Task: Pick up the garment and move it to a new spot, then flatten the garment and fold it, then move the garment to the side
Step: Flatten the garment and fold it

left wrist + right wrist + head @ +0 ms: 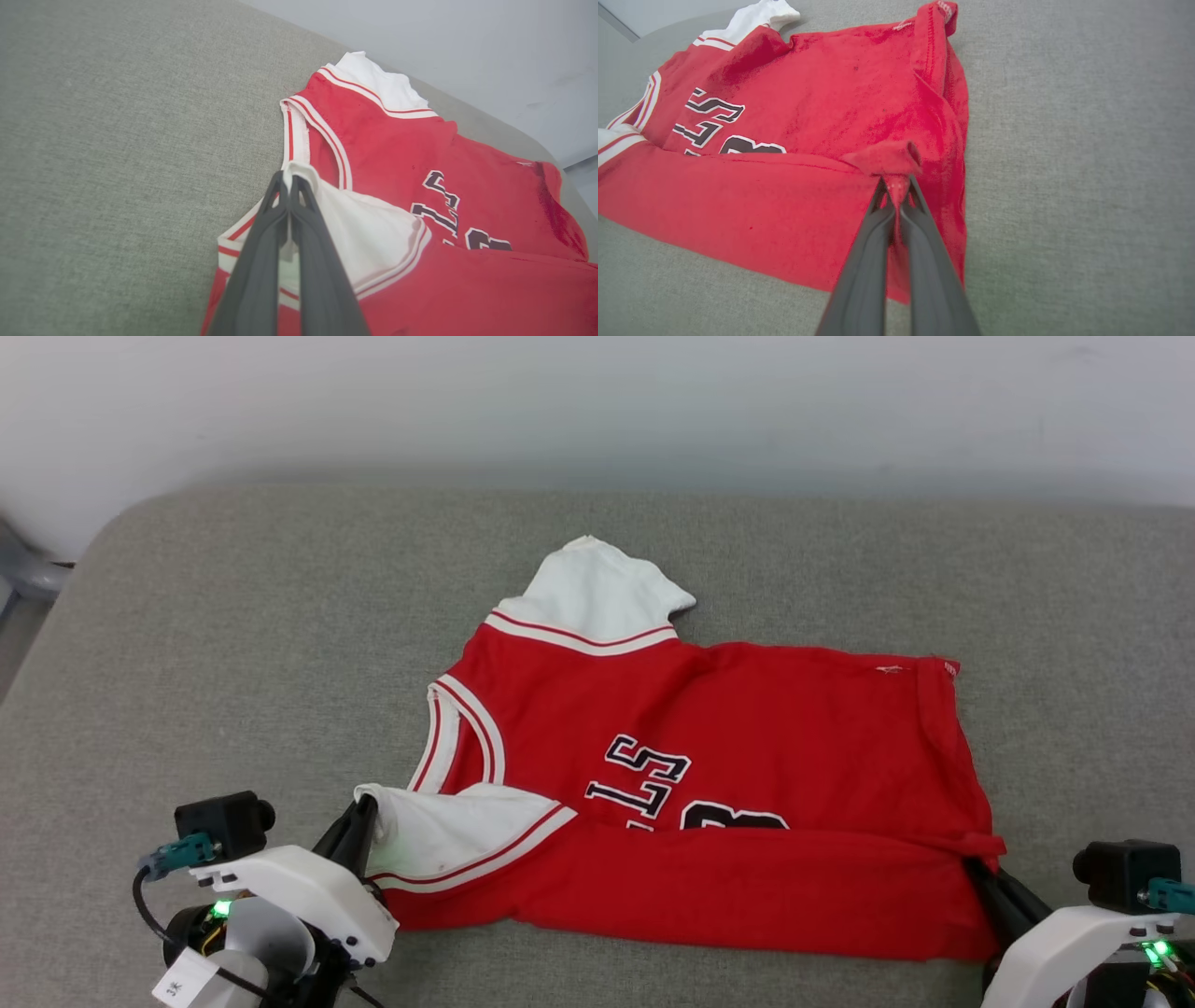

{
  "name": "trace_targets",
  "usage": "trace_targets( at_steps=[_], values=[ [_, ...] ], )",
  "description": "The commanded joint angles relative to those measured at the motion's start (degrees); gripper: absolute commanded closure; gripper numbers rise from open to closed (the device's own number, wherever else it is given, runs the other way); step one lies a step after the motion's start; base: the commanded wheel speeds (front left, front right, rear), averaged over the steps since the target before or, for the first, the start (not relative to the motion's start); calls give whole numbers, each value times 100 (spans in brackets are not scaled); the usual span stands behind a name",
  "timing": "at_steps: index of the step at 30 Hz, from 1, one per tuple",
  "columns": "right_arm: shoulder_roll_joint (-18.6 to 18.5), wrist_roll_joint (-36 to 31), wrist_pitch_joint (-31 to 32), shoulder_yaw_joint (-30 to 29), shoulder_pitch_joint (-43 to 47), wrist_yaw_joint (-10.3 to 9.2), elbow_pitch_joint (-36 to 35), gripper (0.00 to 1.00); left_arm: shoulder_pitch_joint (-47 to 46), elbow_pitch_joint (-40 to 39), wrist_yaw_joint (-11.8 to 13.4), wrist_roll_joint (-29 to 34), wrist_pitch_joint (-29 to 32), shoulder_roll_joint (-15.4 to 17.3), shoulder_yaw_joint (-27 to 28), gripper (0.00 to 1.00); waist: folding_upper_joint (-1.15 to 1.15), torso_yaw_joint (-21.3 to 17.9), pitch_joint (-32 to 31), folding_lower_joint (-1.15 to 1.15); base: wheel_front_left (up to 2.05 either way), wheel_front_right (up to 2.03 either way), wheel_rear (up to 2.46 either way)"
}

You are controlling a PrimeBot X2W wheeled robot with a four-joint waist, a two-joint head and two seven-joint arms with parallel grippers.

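Red jersey is spread on the grey fabric surface, with its near edge flipped up over the numerals. Left fingers are pinched tight on the white sleeve tip at the near-left corner. Right fingers are clamped on the red hem corner at near-right.

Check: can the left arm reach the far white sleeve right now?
Probably not yet. The left end effector is shut on the near white sleeve, so it would have to release first. The far white sleeve lies uncovered on the grey cushion, with only the red jersey between.
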Motion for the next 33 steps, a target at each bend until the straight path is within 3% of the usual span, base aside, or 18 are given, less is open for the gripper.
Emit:
trace_targets(
  at_steps=[1,9,10,11,12,13,14,15,23,28,33],
  values=[
    [0,-1,-58,28,-123,-9,116,100,-143,154,-68,29,-25,-46,-16,100,0,-84,245,-1,0,0,0],
    [-84,80,-455,247,-521,-8,1141,100,-639,1217,-440,-48,126,-284,-283,100,0,-127,503,-1,0,0,0],
    [-103,88,-535,264,-564,-9,1267,93,-676,1313,-472,-55,124,-300,-300,100,0,-133,503,-1,0,0,0],
    [-98,123,-620,283,-605,-10,1379,60,-700,1396,-494,-80,89,-323,-291,100,0,-140,495,-1,0,0,0],
    [-105,164,-710,333,-644,-10,1459,0,-708,1477,-518,-103,55,-364,-273,88,0,-146,478,-1,0,0,0],
    [-124,189,-841,408,-689,-10,1517,0,-725,1558,-520,-102,52,-375,-271,60,0,-148,449,-1,0,0,0],
    [-138,225,-1000,433,-743,-10,1551,0,-759,1629,-518,-107,27,-371,-253,22,0,-149,412,-1,0,0,0],
    [-157,290,-1159,473,-780,-10,1563,0,-789,1670,-519,-116,-14,-375,-227,0,0,-149,364,-1,0,0,0],
    [-201,258,-2330,274,-707,-8,1272,0,-685,1748,-259,8,-223,-181,-113,0,0,-148,-113,-1,0,0,0],
    [23,-60,-2300,-24,-564,-7,842,0,-572,1518,-30,-5,-33,134,22,0,0,-210,-306,-1,0,0,0],
    [237,-254,-2053,-150,-361,-7,381,0,-480,1072,132,-180,749,567,70,0,0,-282,-415,-1,0,0,0]
  ],
)
